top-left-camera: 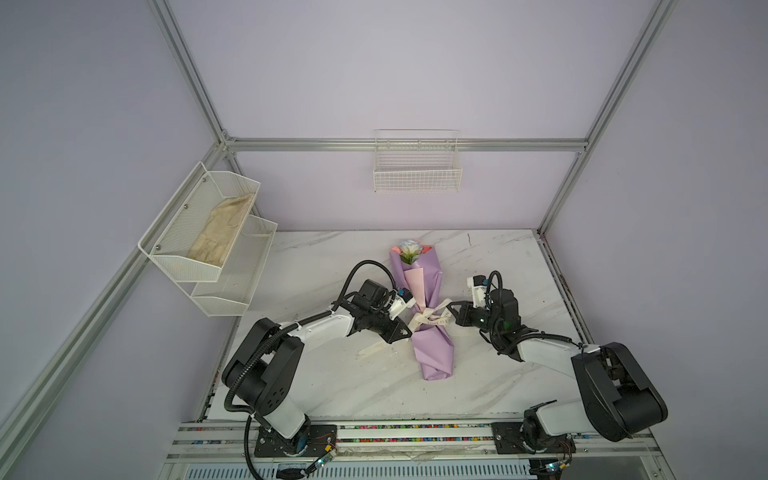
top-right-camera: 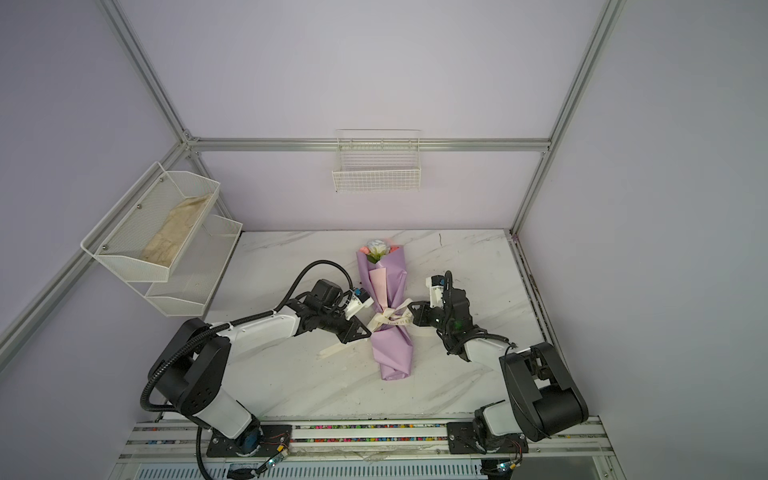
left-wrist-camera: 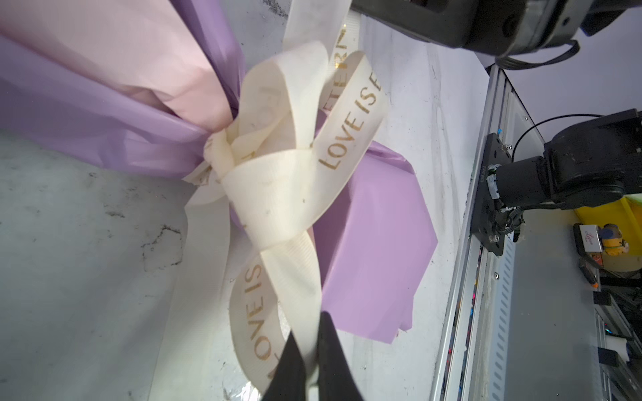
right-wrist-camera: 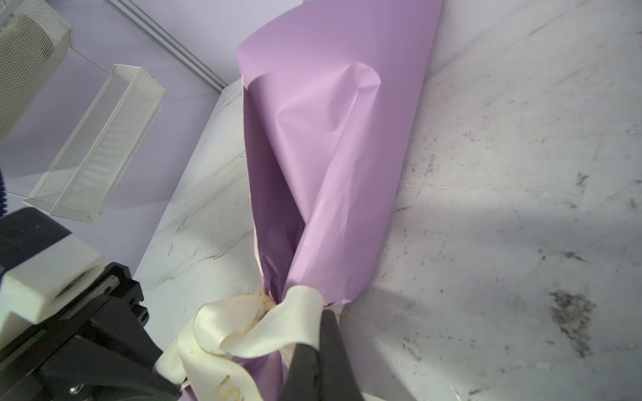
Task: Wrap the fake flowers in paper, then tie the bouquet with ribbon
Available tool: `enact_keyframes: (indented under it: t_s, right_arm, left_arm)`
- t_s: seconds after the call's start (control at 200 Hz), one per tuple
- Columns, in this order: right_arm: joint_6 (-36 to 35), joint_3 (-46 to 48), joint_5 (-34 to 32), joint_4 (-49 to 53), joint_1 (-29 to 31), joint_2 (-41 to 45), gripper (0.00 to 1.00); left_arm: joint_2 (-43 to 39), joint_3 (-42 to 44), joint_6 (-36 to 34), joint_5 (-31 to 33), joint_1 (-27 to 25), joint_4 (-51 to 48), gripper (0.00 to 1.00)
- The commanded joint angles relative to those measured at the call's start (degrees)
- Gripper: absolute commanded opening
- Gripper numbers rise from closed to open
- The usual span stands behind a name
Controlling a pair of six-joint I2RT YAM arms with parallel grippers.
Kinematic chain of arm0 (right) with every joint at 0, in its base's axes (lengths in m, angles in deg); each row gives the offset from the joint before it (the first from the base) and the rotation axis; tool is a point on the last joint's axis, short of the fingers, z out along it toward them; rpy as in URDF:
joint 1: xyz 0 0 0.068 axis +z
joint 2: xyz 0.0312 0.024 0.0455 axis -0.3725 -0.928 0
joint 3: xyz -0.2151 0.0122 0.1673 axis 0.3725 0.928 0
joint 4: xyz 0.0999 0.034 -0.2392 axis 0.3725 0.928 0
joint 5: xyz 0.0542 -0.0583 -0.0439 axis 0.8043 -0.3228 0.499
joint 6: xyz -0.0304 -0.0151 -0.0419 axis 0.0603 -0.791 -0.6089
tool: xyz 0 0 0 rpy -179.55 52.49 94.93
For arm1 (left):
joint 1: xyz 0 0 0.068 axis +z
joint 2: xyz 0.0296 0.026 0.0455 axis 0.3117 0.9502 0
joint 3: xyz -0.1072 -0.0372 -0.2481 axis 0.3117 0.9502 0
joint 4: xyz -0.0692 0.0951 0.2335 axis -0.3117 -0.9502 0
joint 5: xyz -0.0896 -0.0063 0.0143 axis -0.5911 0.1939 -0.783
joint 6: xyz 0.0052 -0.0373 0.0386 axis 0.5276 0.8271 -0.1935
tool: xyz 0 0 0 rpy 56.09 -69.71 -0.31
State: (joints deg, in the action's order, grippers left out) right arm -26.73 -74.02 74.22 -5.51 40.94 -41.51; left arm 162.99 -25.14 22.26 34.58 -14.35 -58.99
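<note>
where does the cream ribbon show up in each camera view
In a top view: ribbon at centre, tied round the bouquet.
In a top view: ribbon at centre again.
Left wrist: ribbon fills the middle.
Right wrist: ribbon nearest the camera, at the bouquet's pinched waist.
Shared landmark: the lilac bouquet.

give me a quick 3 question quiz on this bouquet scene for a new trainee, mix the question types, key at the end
1. Multiple choice: what does the left gripper pinch?
A) the cream ribbon
B) a flower stem
C) the lilac wrap paper
2. True or false: the right gripper hangs open, clear of the ribbon.
3. Short answer: which words can be read on the ribbon tied round the bouquet?
Key: 1 A. 2 False, it is shut on the ribbon. 3 LOVE IS.
</note>
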Motion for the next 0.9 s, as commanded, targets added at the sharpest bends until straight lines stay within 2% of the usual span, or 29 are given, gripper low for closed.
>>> enact_keyframes:
  t_s: [0.0, 0.14, 0.19, 0.37, 0.425, 0.48, 0.525, 0.755, 0.895]
  right_arm:
    - [-0.7, -2.5, 1.8, 1.9, -0.1, -0.3, 0.0]
    - [-0.6, -3.4, 2.6, 2.3, -0.1, -1.1, 0.0]
    - [-0.5, -3.6, 2.6, 2.6, 0.0, -1.3, 0.0]
    - [-0.1, -4.1, 3.4, 2.9, 0.0, -2.1, 0.0]
    - [0.0, -4.2, 3.5, 3.2, -0.1, -2.4, 0.0]
    - [0.0, -4.4, 3.5, 3.4, 0.0, -2.5, 0.0]
    - [0.3, -4.5, 3.0, 3.7, -0.1, -2.4, 0.0]
    - [4.1, -4.3, -2.5, 6.0, -1.3, -1.0, 0.0]
    - [4.4, -3.8, -2.7, 6.8, -3.4, -1.4, 0.0]
  left_arm:
    - [-1.2, -2.3, -1.1, -3.3, 0.6, -1.9, 0.11]
    - [-1.6, -2.3, -1.5, -3.5, 1.0, -2.4, 0.14]
    - [-1.8, -2.3, -1.6, -3.4, 1.0, -2.7, 0.19]
    - [-1.6, -2.6, -2.7, -3.9, 1.3, -4.3, 0.15]
    - [-1.6, -2.5, -3.0, -4.0, 1.4, -4.4, 0.09]
    - [-1.7, -2.6, -3.1, -3.9, 1.5, -4.6, 0.08]
    - [-1.8, -2.6, -3.1, -3.9, 1.6, -4.8, 0.0]
    - [-3.8, -1.5, -1.7, -1.8, 3.3, -4.1, 0.0]
    - [-3.4, -0.9, -1.7, -2.3, 4.2, -4.7, 0.0]
